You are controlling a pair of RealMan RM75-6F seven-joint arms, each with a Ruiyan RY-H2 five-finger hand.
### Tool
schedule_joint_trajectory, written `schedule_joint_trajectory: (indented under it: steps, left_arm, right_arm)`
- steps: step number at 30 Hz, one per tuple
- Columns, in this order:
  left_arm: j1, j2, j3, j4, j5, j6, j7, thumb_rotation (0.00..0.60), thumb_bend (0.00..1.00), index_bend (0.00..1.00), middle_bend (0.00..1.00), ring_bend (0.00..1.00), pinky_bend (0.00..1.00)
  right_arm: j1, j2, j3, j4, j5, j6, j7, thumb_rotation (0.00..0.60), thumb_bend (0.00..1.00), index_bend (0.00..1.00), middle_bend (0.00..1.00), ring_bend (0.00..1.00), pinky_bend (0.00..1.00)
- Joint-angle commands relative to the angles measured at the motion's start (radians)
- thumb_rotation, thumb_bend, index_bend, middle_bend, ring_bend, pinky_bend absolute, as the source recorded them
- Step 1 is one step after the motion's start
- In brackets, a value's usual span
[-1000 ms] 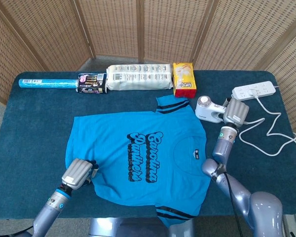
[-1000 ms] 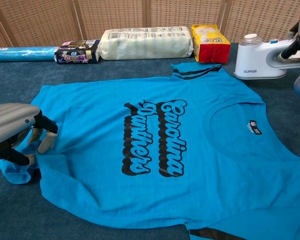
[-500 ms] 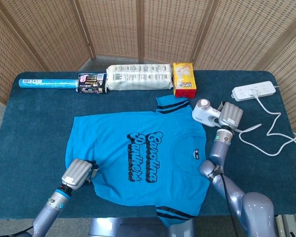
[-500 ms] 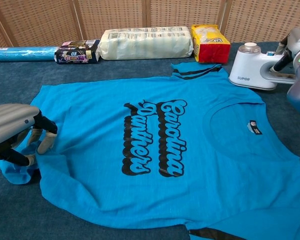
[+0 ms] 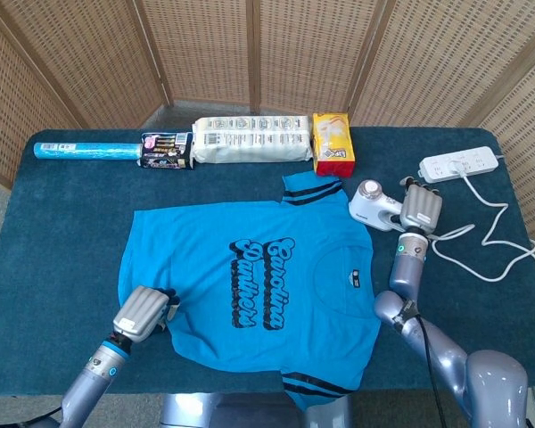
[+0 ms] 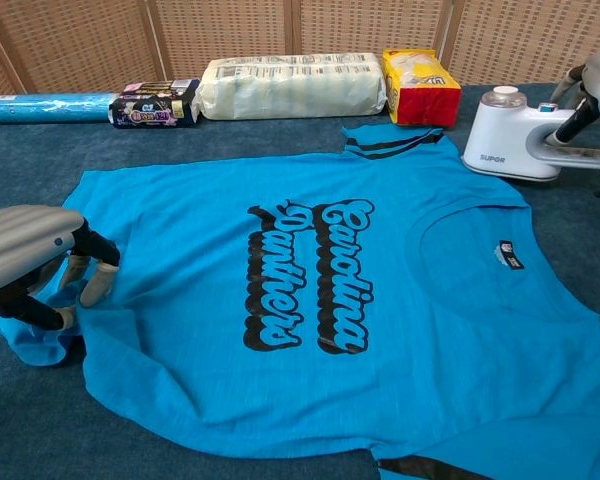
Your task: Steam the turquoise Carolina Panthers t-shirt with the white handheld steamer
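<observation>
The turquoise t-shirt (image 5: 254, 285) with black lettering is spread flat on the dark blue table (image 5: 62, 250). Its hem is pinched by the left hand (image 6: 35, 265). The white handheld steamer (image 6: 515, 135), beside the collar, is gripped by the right hand (image 5: 421, 209).

The t-shirt (image 5: 250, 281) is bright turquoise with black script lettering filled in lighter blue across its chest, black stripes on the sleeve cuffs, and a small black tag at the collar. The steamer (image 6: 515, 138) on the right is white with a grey handle and grey lettering on its side. Both hands, the left hand (image 5: 141, 311) and the right hand (image 5: 421, 209), are silver-grey. The tablecloth (image 5: 62, 232) is dark teal-blue. Along the far edge lie a light blue roll (image 5: 85, 152), a black packet with pink and purple print (image 5: 166, 150), a white pack with dark print (image 5: 250, 140), and a yellow and red bag (image 5: 332, 143). The power strip (image 5: 459, 164) and its cable are white. The folding screen (image 5: 267, 53) behind is tan wicker in brown frames.
</observation>
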Motion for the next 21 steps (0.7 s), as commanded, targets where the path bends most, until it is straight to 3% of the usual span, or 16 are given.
schedule_joint_trajectory:
  steps: [1, 8, 16, 21]
  left_arm:
    - [0.0, -0.001, 0.0, -0.001, 0.002, 0.002, 0.001, 0.6, 0.41, 0.72, 0.69, 0.65, 0.72]
    - [-0.002, -0.005, 0.001, -0.002, 0.005, -0.001, 0.004, 0.6, 0.41, 0.72, 0.69, 0.65, 0.72]
    - [0.001, 0.0, 0.001, -0.003, -0.003, 0.001, 0.009, 0.6, 0.41, 0.72, 0.69, 0.65, 0.72]
    - [-0.001, -0.003, -0.002, -0.001, -0.005, -0.003, 0.008, 0.6, 0.41, 0.72, 0.69, 0.65, 0.72]
  right_arm:
    - [-0.022, 0.031, -0.018, -0.044, -0.006, -0.001, -0.008, 0.6, 0.34, 0.22, 0.31, 0.25, 0.2]
    - [-0.031, 0.04, -0.048, -0.064, -0.008, 0.009, -0.041, 0.6, 0.32, 0.16, 0.27, 0.21, 0.16]
    - [0.009, -0.015, -0.025, 0.025, 0.013, 0.039, -0.036, 0.6, 0.32, 0.15, 0.26, 0.2, 0.15]
    - [0.015, -0.023, -0.023, 0.055, 0.019, 0.016, -0.03, 0.6, 0.32, 0.07, 0.2, 0.14, 0.08]
